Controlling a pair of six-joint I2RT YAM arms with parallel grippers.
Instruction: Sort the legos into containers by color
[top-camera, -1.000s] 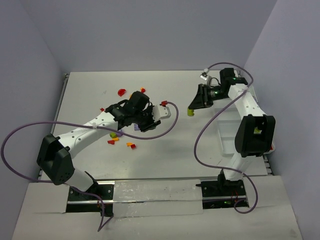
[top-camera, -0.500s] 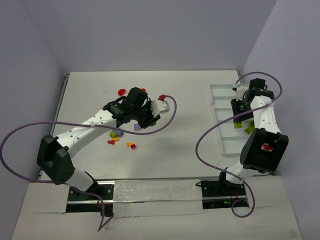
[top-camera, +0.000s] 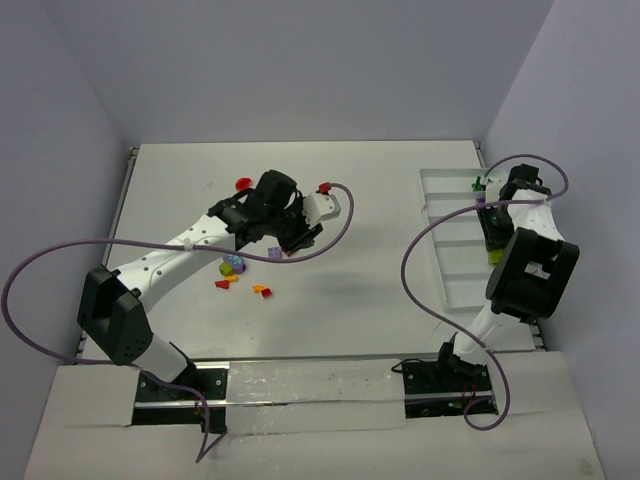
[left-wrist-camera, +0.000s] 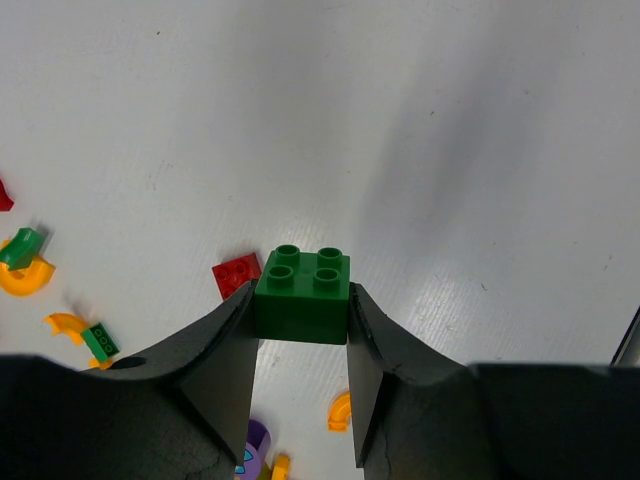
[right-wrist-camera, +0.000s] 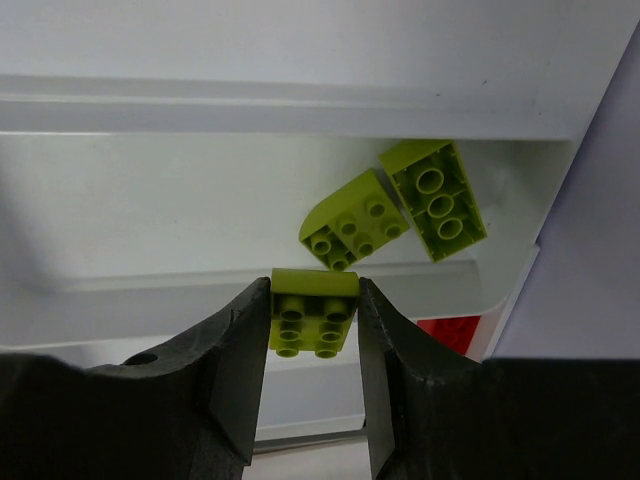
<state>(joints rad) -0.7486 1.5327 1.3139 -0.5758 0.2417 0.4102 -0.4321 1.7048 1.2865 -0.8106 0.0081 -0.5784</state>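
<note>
**Wrist views: green brick in one pincer, lime brick in the other**

Left wrist view has the left pincer (left-wrist-camera: 300, 300) pinching a green brick (left-wrist-camera: 302, 285) by its two sides, studs up, over the white table (left-wrist-camera: 470, 120). A red brick (left-wrist-camera: 237, 275) lies on the table just left of the fingertips, partly hidden behind the green one. Further left of the fingers lie an orange arch (left-wrist-camera: 24, 280) and a small green piece (left-wrist-camera: 100, 341). Between the fingers, back toward their base, are a second orange arch (left-wrist-camera: 340, 412) and a purple piece (left-wrist-camera: 255, 442).

The right wrist view shows the right pincer (right-wrist-camera: 313, 300) pinching a lime brick (right-wrist-camera: 312, 322) between its fingertips, over the white tray (right-wrist-camera: 200, 105). Just ahead of the fingertips, in one compartment, lie two more lime pieces: a rounded brick (right-wrist-camera: 355, 232) nearest the tips and a long brick (right-wrist-camera: 438, 200) touching it on its right. On the near side of a divider, to the right of the right finger, a second red brick (right-wrist-camera: 452, 332) shows in part.

From the top external view, the left pincer hangs over the middle of the table with a scatter of loose bricks (top-camera: 238, 266) near it, toward the arm's base. The right pincer is largely hidden under its own arm above the tray at the table's right edge.
</note>
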